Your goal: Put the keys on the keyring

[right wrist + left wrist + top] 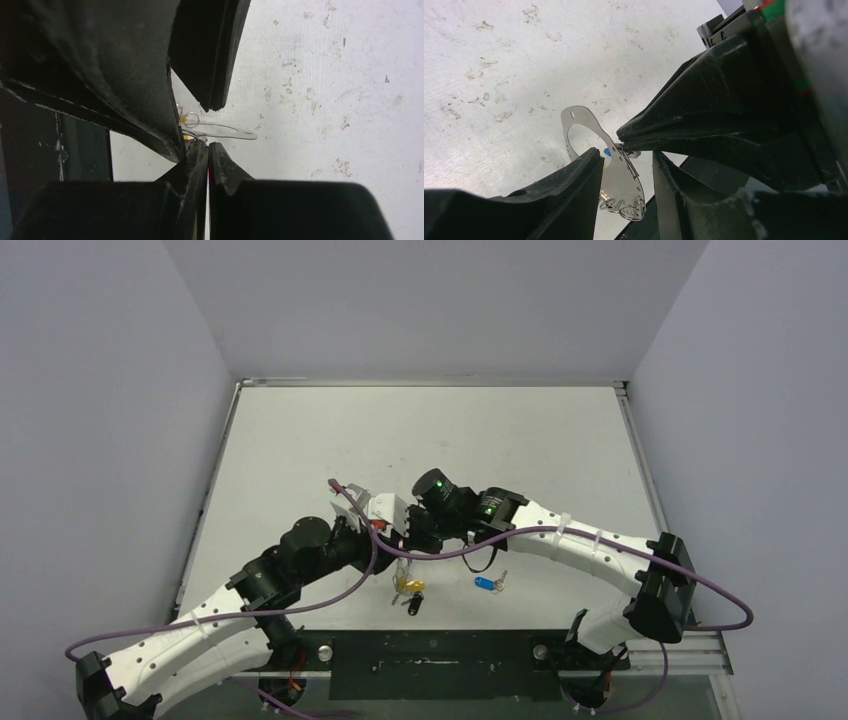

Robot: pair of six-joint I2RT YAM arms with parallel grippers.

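Note:
The keyring (620, 176), a shiny thin metal hoop with small wire rings at its lower end, hangs above the table. In the right wrist view the keyring (227, 131) shows edge-on. My right gripper (622, 143) (208, 145) is shut on its edge. My left gripper (626, 155) is open, one finger on each side of the hoop. The two grippers meet at mid-table (405, 543). A yellow key (408, 585) lies just under the hoop; I cannot tell whether it hangs on it. Beside it lie a black key (413, 605) and a blue key (485, 583).
Purple cables (340, 590) loop over both arms. A black cable (487, 558) sags from the right wrist near the blue key. A dark strip (440, 652) runs along the table's near edge, where both bases sit. Grey walls close in the white table (420, 430).

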